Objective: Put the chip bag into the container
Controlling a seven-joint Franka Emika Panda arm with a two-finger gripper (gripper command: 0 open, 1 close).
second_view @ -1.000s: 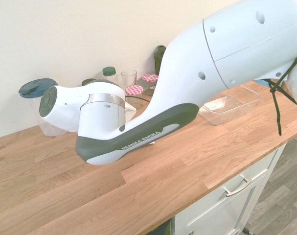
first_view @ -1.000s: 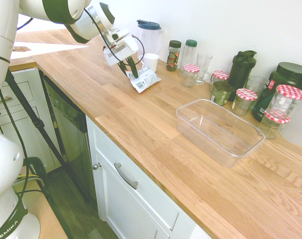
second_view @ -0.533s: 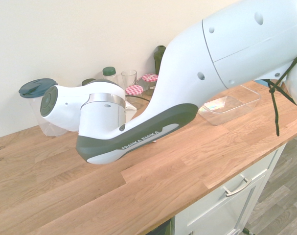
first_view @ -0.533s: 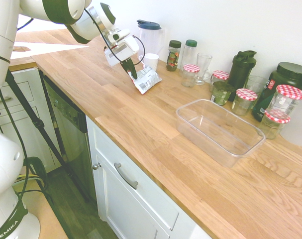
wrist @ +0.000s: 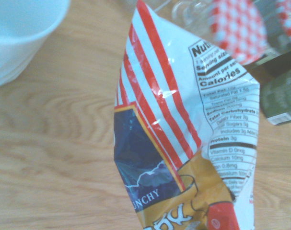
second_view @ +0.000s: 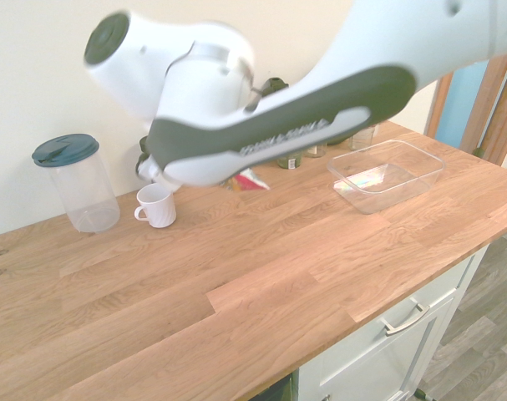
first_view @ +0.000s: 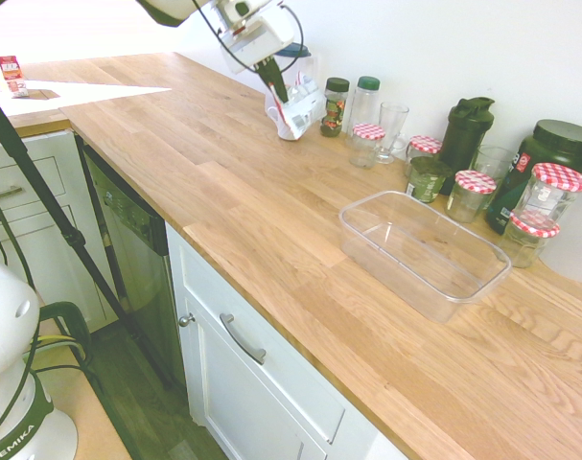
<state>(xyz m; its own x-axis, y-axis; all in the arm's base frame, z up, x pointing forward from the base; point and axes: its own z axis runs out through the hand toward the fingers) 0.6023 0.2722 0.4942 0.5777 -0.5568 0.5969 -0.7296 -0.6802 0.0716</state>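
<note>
Red-striped chip bag is clamped in the pincer, held above the table at upper centre, well apart from the container.

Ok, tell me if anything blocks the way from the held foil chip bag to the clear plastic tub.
Nothing visible does. The gripper holds the striped foil chip bag above the wooden counter; the clear rectangular tub sits open and empty, bare worktop between them, jars standing behind.
</note>
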